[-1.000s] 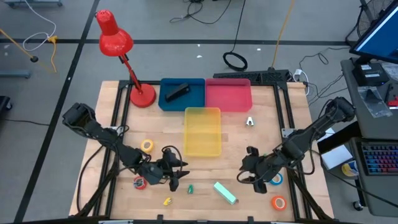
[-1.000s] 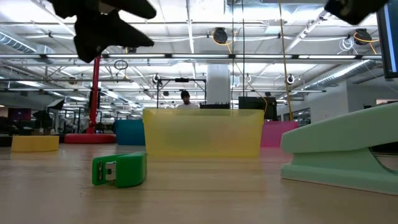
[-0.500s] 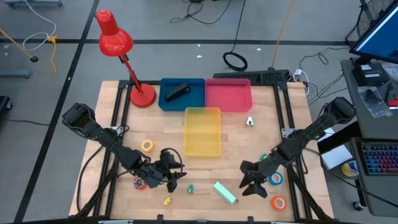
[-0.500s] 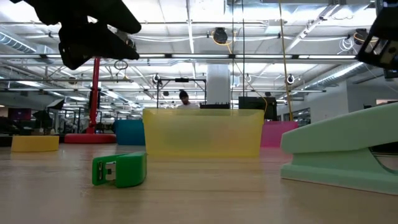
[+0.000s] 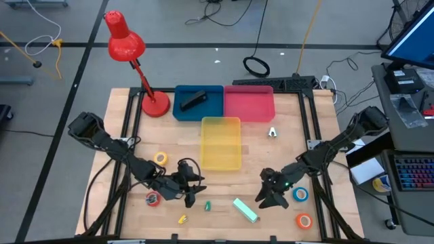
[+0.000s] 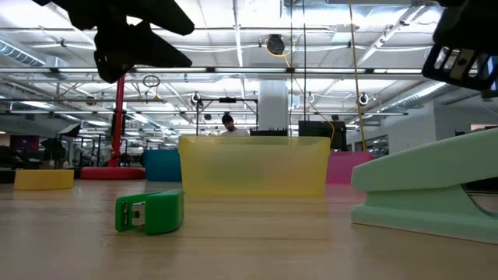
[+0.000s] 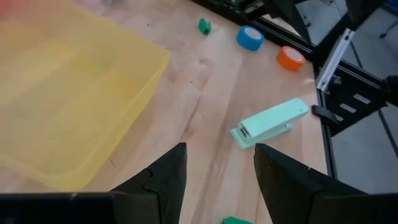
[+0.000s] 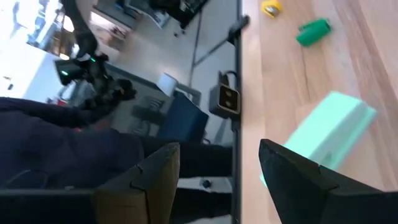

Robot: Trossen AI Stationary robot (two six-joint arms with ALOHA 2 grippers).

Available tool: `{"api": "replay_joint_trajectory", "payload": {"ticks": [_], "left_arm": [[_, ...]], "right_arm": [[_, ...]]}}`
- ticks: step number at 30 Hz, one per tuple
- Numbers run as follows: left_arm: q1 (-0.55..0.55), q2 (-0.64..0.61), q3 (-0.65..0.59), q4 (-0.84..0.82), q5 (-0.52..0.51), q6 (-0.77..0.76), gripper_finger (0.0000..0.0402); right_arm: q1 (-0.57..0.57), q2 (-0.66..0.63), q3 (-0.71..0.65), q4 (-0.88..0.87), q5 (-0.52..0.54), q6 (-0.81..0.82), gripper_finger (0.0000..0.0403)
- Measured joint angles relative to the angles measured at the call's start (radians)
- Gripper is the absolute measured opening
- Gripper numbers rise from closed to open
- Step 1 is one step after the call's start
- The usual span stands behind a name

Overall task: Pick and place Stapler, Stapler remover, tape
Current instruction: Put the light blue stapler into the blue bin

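A mint-green stapler (image 5: 245,210) lies flat on the wooden table near its front edge. It also shows in the left wrist view (image 7: 270,123) and the right wrist view (image 8: 326,134). My right gripper (image 5: 266,200) hovers open just right of the stapler, above the table. My left gripper (image 5: 195,196) hangs open to the stapler's left, with nothing between its fingers. Tape rolls lie flat: yellow (image 5: 161,158), red (image 5: 152,198), blue (image 5: 300,195) and orange (image 5: 303,220). A small pale stapler remover (image 5: 272,132) lies right of the yellow bin. A black stapler (image 5: 193,100) lies in the blue bin.
A yellow bin (image 5: 220,142) stands mid-table, with a blue bin (image 5: 182,112) and a pink bin (image 5: 249,108) behind it. A red lamp (image 5: 154,103) stands at the far left. A small green piece (image 5: 208,204) and a yellow piece (image 5: 182,219) lie near the front edge.
My right gripper has come down and toward the table's near edge, closer to the mint-green stapler. Its wrist has rolled and tipped up toward level. Its fingers stay open. Nothing on the table has moved.
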Motion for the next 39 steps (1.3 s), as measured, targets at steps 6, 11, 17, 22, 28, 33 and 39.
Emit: {"api": "replay_joint_trajectory", "payload": {"ticks": [6,11,17,22,28,33,39], "left_arm": [[0.001,0.0,-0.018,0.137,0.066,0.099,0.0186],[-0.001,0.0,-0.117,0.37,0.141,0.155,0.0186],[-0.02,0.0,-0.221,0.586,0.162,0.159,0.0186],[-0.035,0.0,-0.232,0.594,0.167,0.161,0.0186],[-0.018,-0.016,-0.233,0.57,0.252,0.207,0.0186],[0.025,-0.072,-0.233,0.476,0.297,0.246,0.0186],[0.061,-0.178,-0.238,0.376,0.313,0.359,0.0186]], "right_arm": [[-0.013,0.0,-0.001,0.064,0.002,-0.021,0.0212],[-0.012,0.0,-0.001,0.101,0.055,-0.1,0.0212],[0.019,0.0,0.025,0.116,0.158,-0.209,0.0212],[0.037,0.0,0.104,0.016,0.198,-0.344,0.0212],[0.037,0.002,0.269,-0.386,0.25,-0.414,0.0212],[0.037,0.037,0.384,-0.623,0.265,-0.404,0.0212],[0.057,0.123,0.464,-0.726,0.261,-0.364,0.0212]]}}
